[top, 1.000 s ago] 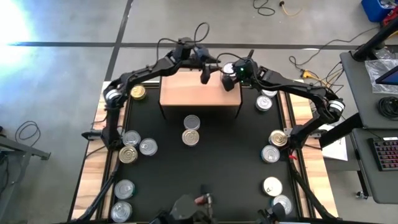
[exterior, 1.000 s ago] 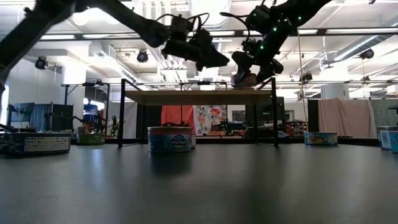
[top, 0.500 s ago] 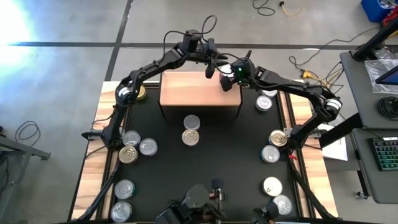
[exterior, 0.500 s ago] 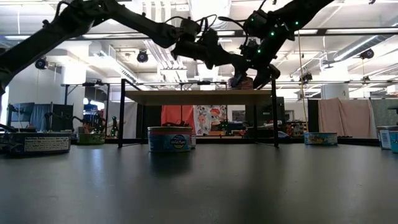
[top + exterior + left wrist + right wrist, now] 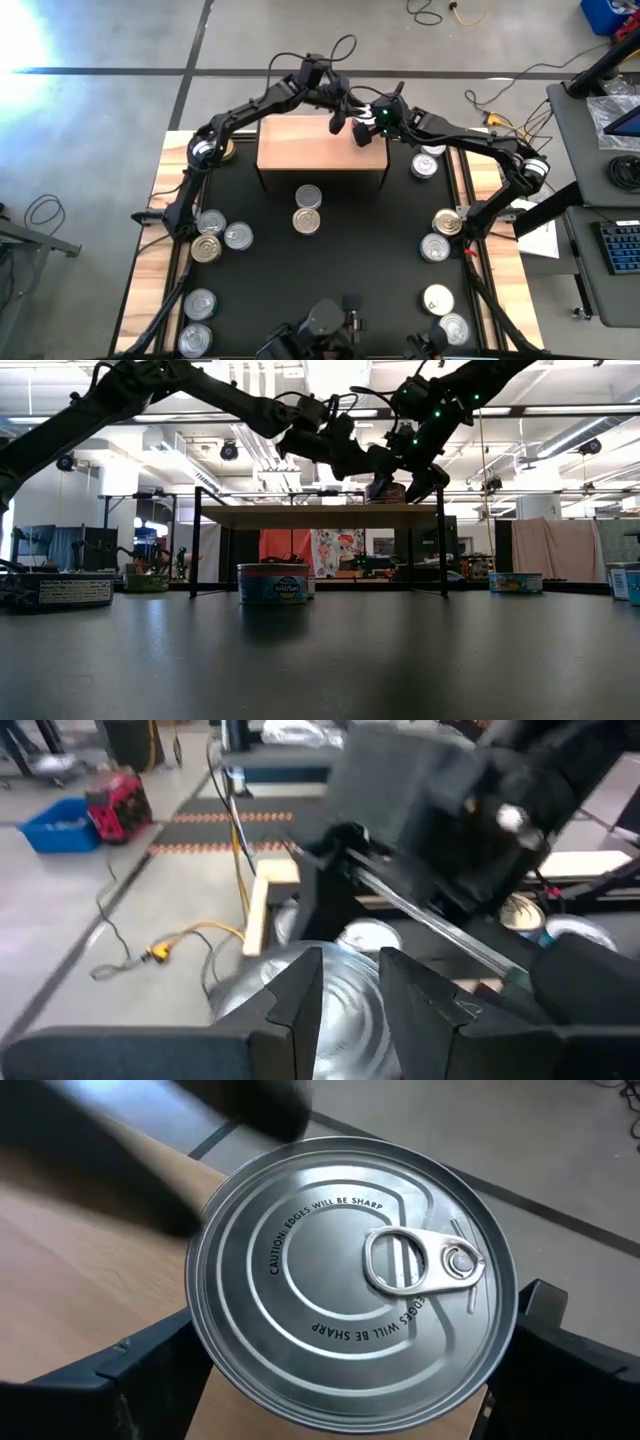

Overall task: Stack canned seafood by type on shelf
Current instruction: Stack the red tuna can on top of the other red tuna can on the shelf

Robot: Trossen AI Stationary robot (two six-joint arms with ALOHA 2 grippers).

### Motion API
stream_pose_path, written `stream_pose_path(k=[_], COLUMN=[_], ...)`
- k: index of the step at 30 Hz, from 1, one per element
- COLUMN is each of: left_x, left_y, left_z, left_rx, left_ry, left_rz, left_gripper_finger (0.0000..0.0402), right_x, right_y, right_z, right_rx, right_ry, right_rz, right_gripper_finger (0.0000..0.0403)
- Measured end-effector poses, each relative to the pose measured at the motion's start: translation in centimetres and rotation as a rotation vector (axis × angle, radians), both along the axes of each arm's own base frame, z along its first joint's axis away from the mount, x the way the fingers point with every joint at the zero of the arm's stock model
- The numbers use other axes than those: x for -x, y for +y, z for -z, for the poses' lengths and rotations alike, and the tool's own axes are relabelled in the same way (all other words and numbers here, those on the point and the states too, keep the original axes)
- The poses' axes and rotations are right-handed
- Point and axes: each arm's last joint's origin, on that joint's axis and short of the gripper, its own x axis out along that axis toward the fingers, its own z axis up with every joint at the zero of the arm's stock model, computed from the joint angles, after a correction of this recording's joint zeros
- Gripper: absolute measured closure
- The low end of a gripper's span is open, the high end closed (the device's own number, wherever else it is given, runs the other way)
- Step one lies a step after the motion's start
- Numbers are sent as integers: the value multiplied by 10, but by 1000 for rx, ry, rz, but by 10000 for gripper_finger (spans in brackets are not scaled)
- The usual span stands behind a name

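The right gripper (image 5: 364, 134) is closed around a silver-lidded tin (image 5: 350, 1285), its fingers at the tin's two sides, and holds it just above the shelf (image 5: 300, 150) at about the far middle edge of the board. The left gripper (image 5: 340, 118) hangs close beside it at the far edge; its fingers are open. To do this step well, I think the right arm should lower the tin flat until it sits on the wood, well inside the edge, and only then open. The left arm should move away first, since the two are very near. Other tins (image 5: 308, 196) wait on the black mat (image 5: 330, 270).
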Motion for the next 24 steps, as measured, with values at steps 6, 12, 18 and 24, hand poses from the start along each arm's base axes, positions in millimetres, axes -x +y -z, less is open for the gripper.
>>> stream_pose_path(k=[6,12,18,24], left_x=[-3,-5,-9,-6], left_y=[-6,-3,0,5], left_z=[7,14,31,32], left_rx=[-61,-59,-22,-19], left_ry=[77,100,128,137], left_rz=[-60,-109,-79,-85], left_gripper_finger=[314,314,314,314], right_x=[-2,-3,-3,-3], right_y=[4,7,7,8], right_z=[0,0,1,0], right_rx=[4,20,16,4], right_ry=[16,51,52,40], right_rz=[-24,-78,-78,-67], right_gripper_finger=[4,3,3,3])
